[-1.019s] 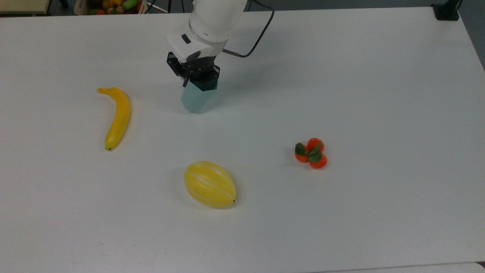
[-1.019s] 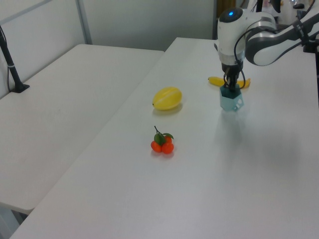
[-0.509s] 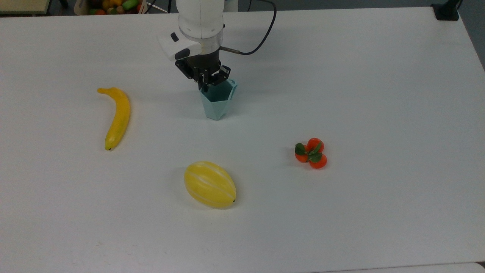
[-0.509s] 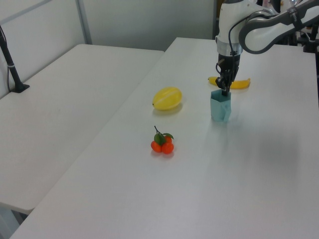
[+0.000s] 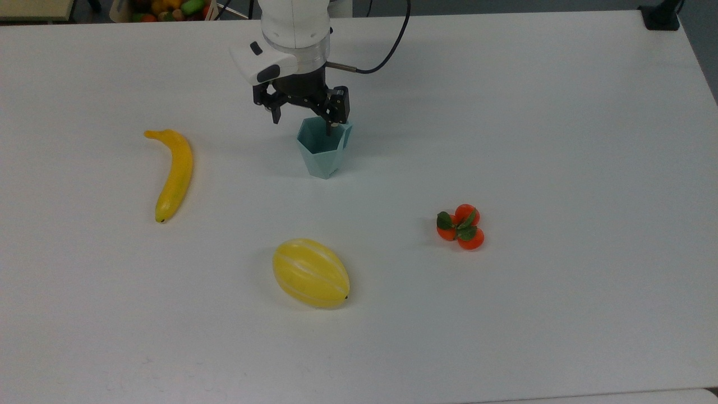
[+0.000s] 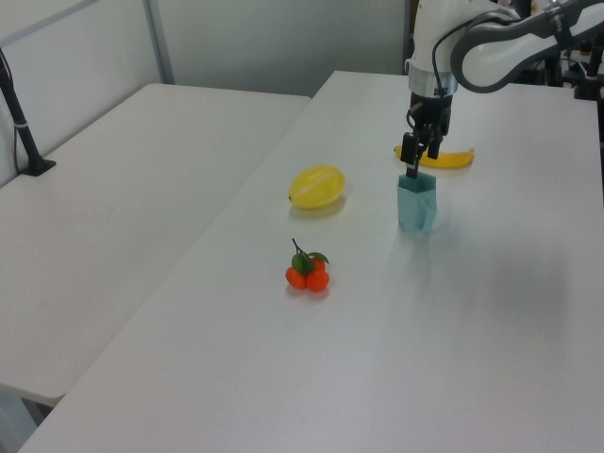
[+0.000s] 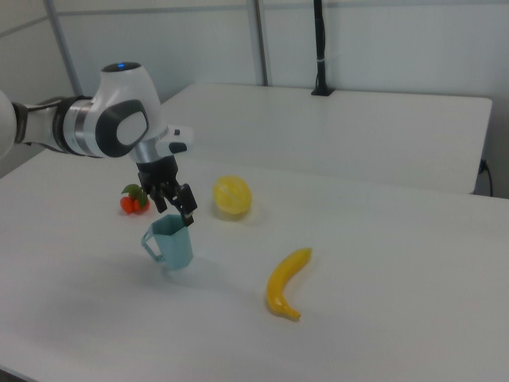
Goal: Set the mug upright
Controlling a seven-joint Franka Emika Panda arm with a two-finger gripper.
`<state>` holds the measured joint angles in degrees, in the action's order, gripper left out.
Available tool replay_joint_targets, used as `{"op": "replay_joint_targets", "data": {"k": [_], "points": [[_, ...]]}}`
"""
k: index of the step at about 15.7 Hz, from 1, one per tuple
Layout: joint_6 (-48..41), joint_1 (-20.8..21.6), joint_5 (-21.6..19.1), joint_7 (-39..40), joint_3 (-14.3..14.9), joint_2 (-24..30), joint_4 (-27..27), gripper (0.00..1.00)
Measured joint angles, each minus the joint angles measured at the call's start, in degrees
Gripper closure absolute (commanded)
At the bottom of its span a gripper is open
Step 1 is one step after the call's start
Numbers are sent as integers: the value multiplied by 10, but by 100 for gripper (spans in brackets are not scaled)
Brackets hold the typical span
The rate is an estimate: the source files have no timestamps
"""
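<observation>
The pale teal faceted mug (image 5: 321,152) stands upright on the white table (image 5: 533,140), mouth up. Its small handle points to the top view's right and to the right view's left. My gripper (image 5: 303,120) hovers just over its rim and is open. In the top view one finger (image 5: 330,124) hangs over the mug's mouth and the other finger (image 5: 275,116) is outside the rim on the top view's left. Neither presses the wall. The mug (image 6: 416,206) and gripper (image 6: 421,159) also show in the left view. The right view has the mug (image 7: 172,242) below the gripper (image 7: 176,208).
A banana (image 5: 174,173) lies to the top view's left of the mug. A yellow melon (image 5: 310,272) sits nearer the front edge. A cluster of small tomatoes (image 5: 461,226) lies to the top view's right. A black post base (image 5: 662,15) stands at the far corner.
The gripper carried the mug toward the top view's right and set it down mouth up. Its fingers, shut on the rim a second and a half ago, have now spread apart.
</observation>
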<state>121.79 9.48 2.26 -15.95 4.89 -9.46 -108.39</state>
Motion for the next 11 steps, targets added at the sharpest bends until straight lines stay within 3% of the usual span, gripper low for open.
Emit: {"op": "replay_joint_targets", "data": {"k": [5,11], "points": [[-100,-21,0,14,2,48,51,0],[-173,-76,-5,50,3,122,58,0]]}}
